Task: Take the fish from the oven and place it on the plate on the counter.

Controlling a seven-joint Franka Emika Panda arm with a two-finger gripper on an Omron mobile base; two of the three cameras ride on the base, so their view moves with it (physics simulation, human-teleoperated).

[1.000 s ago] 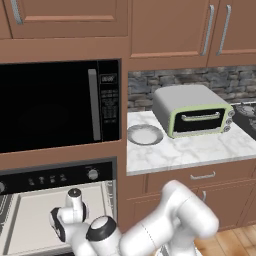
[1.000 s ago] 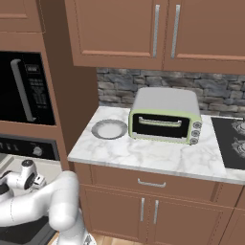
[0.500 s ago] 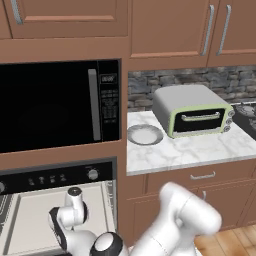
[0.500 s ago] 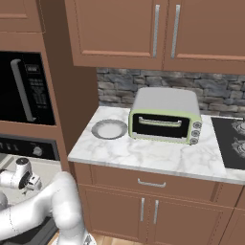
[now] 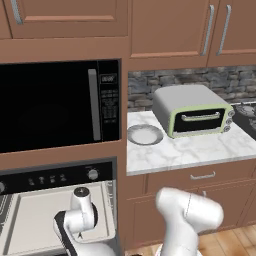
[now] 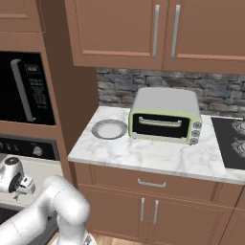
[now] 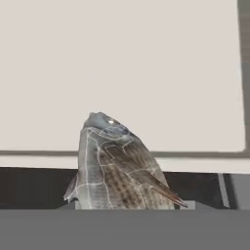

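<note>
Fish (image 7: 114, 166) sits directly ahead of the claw, long axis along its reach; claw's grip state cannot be told

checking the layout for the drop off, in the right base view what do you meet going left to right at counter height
microwave → plate on the counter → toaster oven → stove burners
</note>
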